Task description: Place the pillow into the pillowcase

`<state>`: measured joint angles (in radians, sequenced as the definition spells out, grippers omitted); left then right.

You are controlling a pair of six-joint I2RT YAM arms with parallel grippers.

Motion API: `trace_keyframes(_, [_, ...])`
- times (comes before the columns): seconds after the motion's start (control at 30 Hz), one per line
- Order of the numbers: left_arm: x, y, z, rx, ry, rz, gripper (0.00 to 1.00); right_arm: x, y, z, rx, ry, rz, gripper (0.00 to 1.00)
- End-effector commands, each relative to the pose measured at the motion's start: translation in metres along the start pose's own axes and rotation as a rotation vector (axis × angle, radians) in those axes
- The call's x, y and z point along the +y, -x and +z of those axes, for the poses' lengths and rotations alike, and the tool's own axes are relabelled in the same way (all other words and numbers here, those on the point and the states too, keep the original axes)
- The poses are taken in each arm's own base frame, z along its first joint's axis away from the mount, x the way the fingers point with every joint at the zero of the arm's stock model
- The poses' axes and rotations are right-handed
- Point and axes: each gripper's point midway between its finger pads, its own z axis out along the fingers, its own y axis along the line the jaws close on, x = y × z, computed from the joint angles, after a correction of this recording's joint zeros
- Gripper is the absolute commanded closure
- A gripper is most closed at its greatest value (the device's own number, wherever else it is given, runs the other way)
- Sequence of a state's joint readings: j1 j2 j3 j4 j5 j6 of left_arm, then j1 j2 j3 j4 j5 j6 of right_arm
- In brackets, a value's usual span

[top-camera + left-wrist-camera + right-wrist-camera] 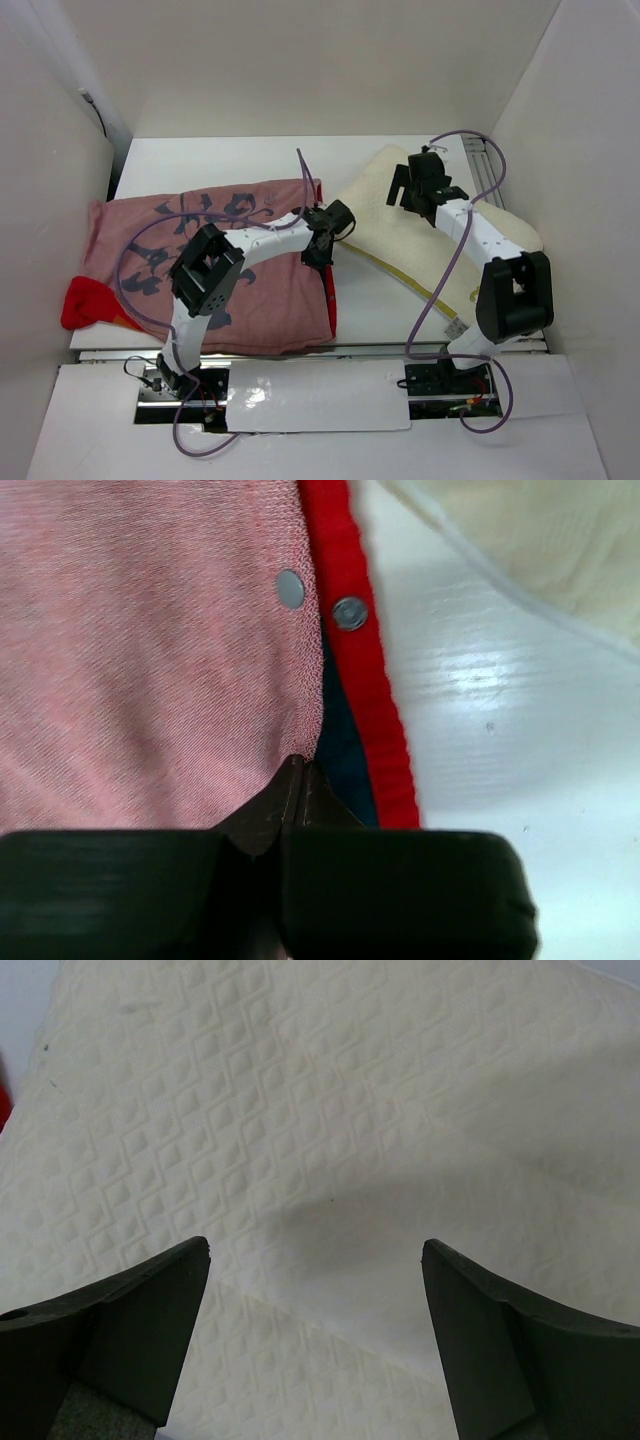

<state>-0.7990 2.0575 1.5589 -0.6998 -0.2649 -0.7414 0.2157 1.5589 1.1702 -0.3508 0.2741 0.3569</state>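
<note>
The pillowcase [210,260] lies flat at the left, faded pinkish-red side up with dark markings, its red snap-button hem [365,680] at the right edge. My left gripper [322,243] is shut on the upper layer of that open edge [300,765]. The cream quilted pillow [420,235] lies to the right, slanting from the back middle to the front right, its yellowish edge facing the pillowcase. My right gripper [410,185] is open and empty just above the pillow's far part; the quilted surface [320,1110] fills the right wrist view between the fingers.
White walls close in the table on the left, back and right. A metal rail [490,175] runs along the back right. A bright red fold of the pillowcase [85,300] sticks out at the front left. The front table edge [300,350] lies just past the pillowcase.
</note>
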Motion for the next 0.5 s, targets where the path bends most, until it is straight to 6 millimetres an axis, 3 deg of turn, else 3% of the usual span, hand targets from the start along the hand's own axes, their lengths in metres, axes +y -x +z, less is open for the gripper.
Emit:
trace_keyframes(0.0, [0.012, 0.018, -0.031, -0.087, 0.01, -0.049, 1.0, 0.008, -0.002, 0.002, -0.007, -0.001, -0.056, 0.06])
trace_keyframes(0.07, [0.02, 0.017, -0.037, -0.115, 0.024, -0.063, 1.0, 0.013, -0.002, 0.003, -0.01, 0.0, -0.089, 0.02])
trace_keyframes(0.1, [0.021, 0.025, -0.052, -0.158, 0.001, -0.078, 1.0, 0.023, 0.003, 0.001, -0.023, 0.028, -0.101, 0.0])
trace_keyframes(0.27, [0.02, 0.032, -0.088, -0.278, -0.055, -0.092, 1.0, 0.047, 0.008, 0.008, -0.026, 0.092, -0.107, 0.0])
trace_keyframes(0.37, [0.021, 0.034, -0.105, -0.325, -0.086, -0.093, 1.0, 0.058, 0.003, 0.024, -0.002, 0.124, -0.111, 0.0])
trace_keyframes(0.4, [0.021, 0.036, -0.109, -0.333, -0.091, -0.088, 1.0, 0.059, -0.012, 0.037, 0.043, 0.122, -0.123, 0.0])
trace_keyframes(0.47, [0.023, 0.038, -0.112, -0.345, -0.089, -0.092, 1.0, 0.069, -0.018, 0.048, 0.068, 0.157, -0.116, 0.0])
